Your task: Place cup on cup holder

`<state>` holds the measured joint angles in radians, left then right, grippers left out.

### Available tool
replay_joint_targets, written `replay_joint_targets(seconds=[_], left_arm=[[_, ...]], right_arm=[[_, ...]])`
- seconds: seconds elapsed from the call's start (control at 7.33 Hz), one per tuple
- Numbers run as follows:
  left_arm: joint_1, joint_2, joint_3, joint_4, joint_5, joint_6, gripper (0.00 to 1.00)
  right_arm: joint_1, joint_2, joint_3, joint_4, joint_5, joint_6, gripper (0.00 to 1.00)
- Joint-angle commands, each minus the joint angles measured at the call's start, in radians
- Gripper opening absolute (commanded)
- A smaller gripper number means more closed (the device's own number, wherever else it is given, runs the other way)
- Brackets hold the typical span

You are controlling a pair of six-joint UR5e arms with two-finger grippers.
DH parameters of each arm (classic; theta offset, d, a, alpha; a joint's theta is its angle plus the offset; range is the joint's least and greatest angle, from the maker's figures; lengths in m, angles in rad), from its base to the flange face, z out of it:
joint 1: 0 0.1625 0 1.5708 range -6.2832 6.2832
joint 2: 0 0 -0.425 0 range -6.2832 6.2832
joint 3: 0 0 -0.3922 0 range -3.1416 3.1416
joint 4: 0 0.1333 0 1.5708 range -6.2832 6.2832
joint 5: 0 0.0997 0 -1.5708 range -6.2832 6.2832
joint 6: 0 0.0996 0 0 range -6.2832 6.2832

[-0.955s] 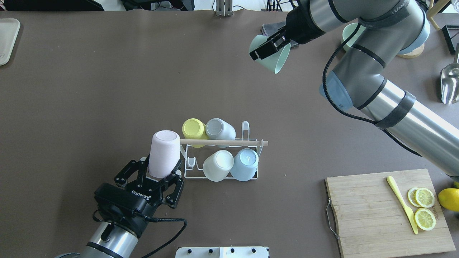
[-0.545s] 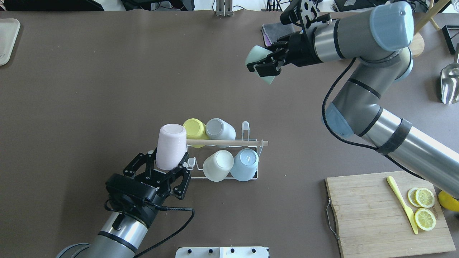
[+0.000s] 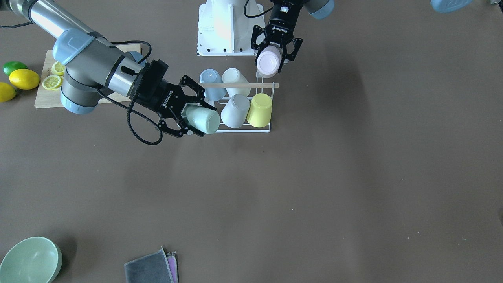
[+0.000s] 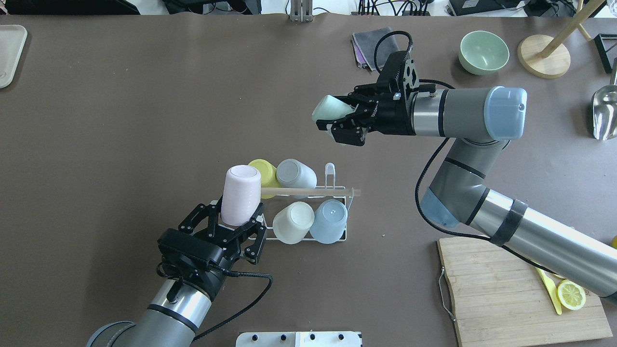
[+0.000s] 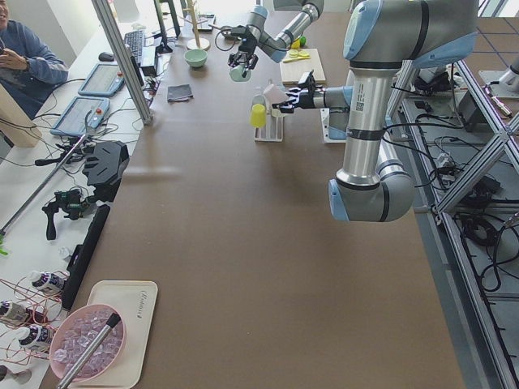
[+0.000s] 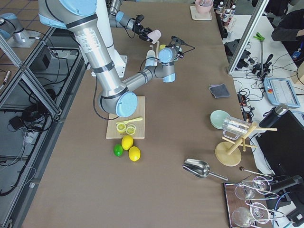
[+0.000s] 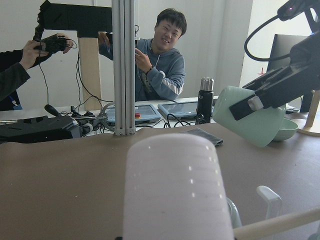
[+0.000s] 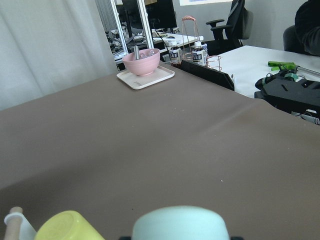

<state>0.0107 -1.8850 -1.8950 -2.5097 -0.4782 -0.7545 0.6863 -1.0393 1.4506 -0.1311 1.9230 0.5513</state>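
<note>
Two cups pinched: pink cup (image 4: 240, 193) in left pincer (image 4: 237, 220), mint cup (image 4: 328, 107) in right pincer (image 4: 339, 115); front view adds lime (image 3: 13, 67).

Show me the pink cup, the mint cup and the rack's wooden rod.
pink cup (image 4: 239, 195), overhead view, its side wall.
mint cup (image 4: 327, 107), overhead view, exposed base end.
wooden rod (image 4: 308, 192), overhead view, its middle.

a wooden cutting board (image 4: 496, 289) carries lemon slices (image 3: 52, 81) and a yellow knife (image 4: 552, 296) near its right end. just off that end lie two lemons (image 3: 24, 78) and a lime (image 3: 13, 67). well beyond the board's far edge sit a metal scoop (image 4: 603, 113), a round wooden stand base (image 4: 543, 61) and a pale green bowl (image 4: 483, 52). further left of the board, at the same far side, lies a folded grey cloth (image 4: 366, 43).
</note>
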Motion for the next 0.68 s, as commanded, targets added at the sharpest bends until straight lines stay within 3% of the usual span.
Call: replay_joint_targets(seconds=[0.0,0.14,0.55], left_arm=[[0.003,-0.006,0.019,0.003,0.000,-0.021,0.29],[0.005,-0.009,0.028,0.003,0.000,-0.022,0.29],[0.005,-0.020,0.040,0.005,-0.006,-0.028,0.29]], right_arm=[[-0.017,0.042,-0.016,0.034,-0.030,0.006,0.00],[-0.022,0.047,-0.016,0.050,-0.041,0.031,0.00],[-0.083,0.033,-0.061,0.243,-0.097,0.065,0.00]])
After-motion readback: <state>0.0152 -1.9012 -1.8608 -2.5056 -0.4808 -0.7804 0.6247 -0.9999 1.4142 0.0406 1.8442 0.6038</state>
